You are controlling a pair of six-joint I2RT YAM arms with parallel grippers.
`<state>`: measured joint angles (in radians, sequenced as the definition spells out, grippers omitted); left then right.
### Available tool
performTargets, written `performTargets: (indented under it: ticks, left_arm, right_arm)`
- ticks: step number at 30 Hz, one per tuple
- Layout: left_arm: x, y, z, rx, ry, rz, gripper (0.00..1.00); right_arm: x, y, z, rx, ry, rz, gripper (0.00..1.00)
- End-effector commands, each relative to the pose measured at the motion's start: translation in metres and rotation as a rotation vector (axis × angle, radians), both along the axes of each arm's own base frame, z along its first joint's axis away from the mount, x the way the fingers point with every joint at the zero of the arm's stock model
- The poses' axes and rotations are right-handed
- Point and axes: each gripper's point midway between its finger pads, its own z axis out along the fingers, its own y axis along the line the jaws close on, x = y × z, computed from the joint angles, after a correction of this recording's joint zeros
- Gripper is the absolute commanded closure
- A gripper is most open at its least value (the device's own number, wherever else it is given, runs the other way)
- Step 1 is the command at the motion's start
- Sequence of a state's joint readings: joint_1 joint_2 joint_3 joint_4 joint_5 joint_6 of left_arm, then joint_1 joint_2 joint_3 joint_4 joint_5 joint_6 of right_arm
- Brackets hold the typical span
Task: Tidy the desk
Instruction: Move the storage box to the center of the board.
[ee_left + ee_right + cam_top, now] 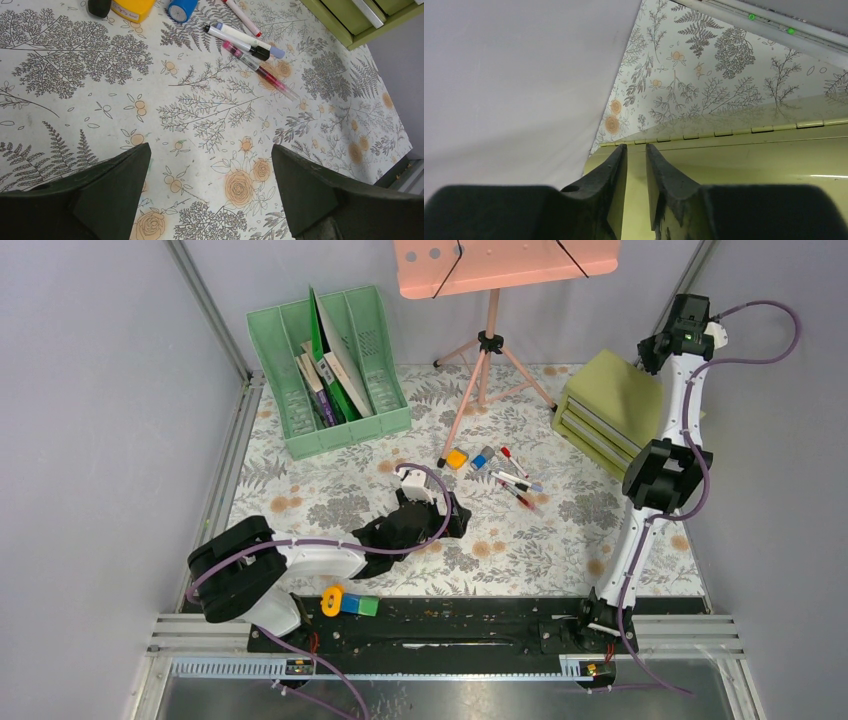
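Three toys (350, 603) sit on the near rail. The desk (330, 500), floral cloth between grey walls, spans the enclosure. The left gripper (210, 150) hangs wide and empty over its middle. Beyond lie four pens (260, 72) and two blocks (457, 458). One rack (330, 370) stands in the far left corner, one stand (490, 350) at the far edge, one box (605, 405) at the right edge. The right gripper (636, 147) is over the box, narrowly parted, empty.

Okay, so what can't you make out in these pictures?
- Titles of the books in the green file rack: too small, top view.
- Yellow item and blue item: cut off by the top edge, left wrist view.
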<state>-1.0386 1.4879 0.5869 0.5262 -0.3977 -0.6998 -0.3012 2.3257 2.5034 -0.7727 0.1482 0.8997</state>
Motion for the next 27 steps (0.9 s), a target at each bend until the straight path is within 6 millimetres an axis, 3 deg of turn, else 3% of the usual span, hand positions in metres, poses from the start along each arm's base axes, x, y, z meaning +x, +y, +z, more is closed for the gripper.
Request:
performTargets:
  ticks: [1,7,11,16,27]
  left_arm:
    - [0.007,-0.010,0.022,-0.062,-0.042,0.003,0.07]
    - [0.007,-0.010,0.022,-0.062,-0.040,0.004,0.07]
    - [0.007,-0.009,0.022,-0.061,-0.040,0.006,0.07]
    - [0.007,-0.008,0.022,-0.054,-0.039,0.008,0.07]
    - [0.008,-0.009,0.019,-0.044,-0.034,0.010,0.07]
  right_arm:
    - [0.007,-0.007,0.028,-0.039,-0.073,-0.054,0.75]
    - [0.004,0.004,0.031,-0.146,-0.014,-0.026,0.86]
    - [0.002,0.014,0.020,-0.161,0.028,0.004,0.90]
    - [0.002,0.019,0.023,-0.250,0.053,0.025,0.92]
    - [0.008,0.024,0.012,-0.259,0.078,0.047,0.96]
